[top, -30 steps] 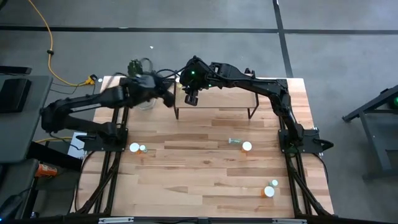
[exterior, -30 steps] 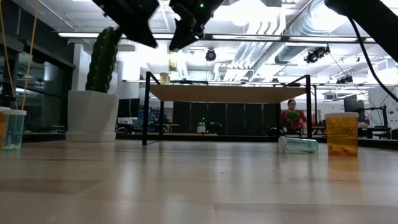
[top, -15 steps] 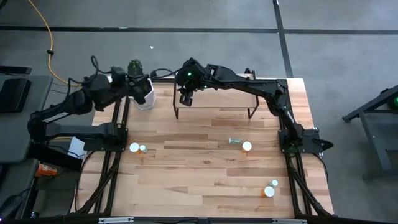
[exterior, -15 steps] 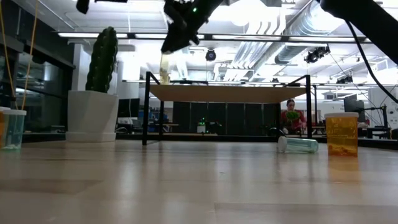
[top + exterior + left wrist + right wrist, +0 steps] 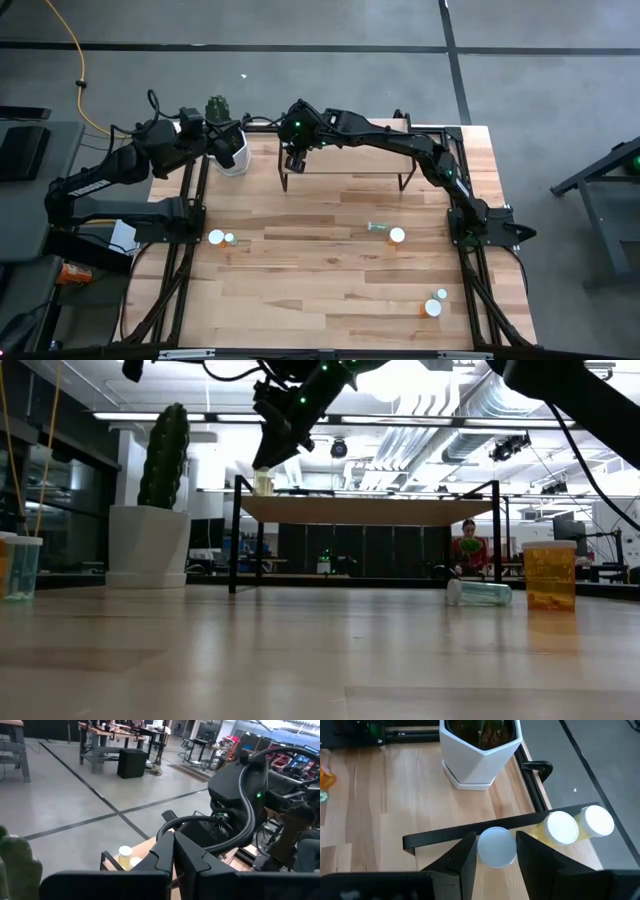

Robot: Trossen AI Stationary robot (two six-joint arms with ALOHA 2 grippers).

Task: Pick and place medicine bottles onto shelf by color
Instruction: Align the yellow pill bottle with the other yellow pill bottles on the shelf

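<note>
- R pincer [image 5: 495, 851] clamped on a white-capped bottle [image 5: 496, 847], axis upright, cap betw. the fingers, at the shelf's [image 5: 350, 160] left end.
- Two yellowish bottles [image 5: 572, 826] already stand just beside it on the shelf; likely next: lower, let go.
- L pincer [image 5: 172, 851] together, empty, waiting near the cactus pot [image 5: 230, 152].
- Other bottles remain on the bench [image 5: 330, 290].

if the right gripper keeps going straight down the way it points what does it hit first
The right gripper, shut on a bottle, points down at the shelf edge; the bottle's base would likely meet the shelf first, though depth is unclear.
</note>
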